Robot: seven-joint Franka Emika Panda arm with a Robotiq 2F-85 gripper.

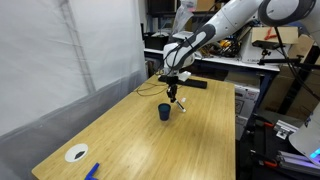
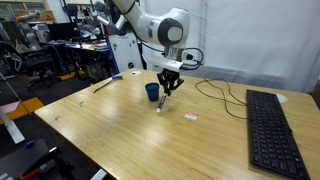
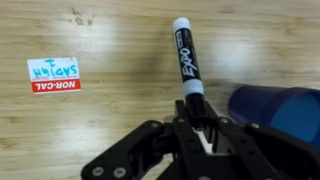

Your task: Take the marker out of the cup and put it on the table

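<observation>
Already out: marker (image 3: 186, 58) pinched in the clamped gripper (image 3: 200, 127), cup (image 3: 277, 105) at its three o'clock; tip possibly touching table (image 3: 110, 125), release remaining.

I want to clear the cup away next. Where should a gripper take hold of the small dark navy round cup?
Probably from above, on the rim: the small dark navy round cup stands upright with its mouth open, so one finger can go inside the wall and one outside.
</observation>
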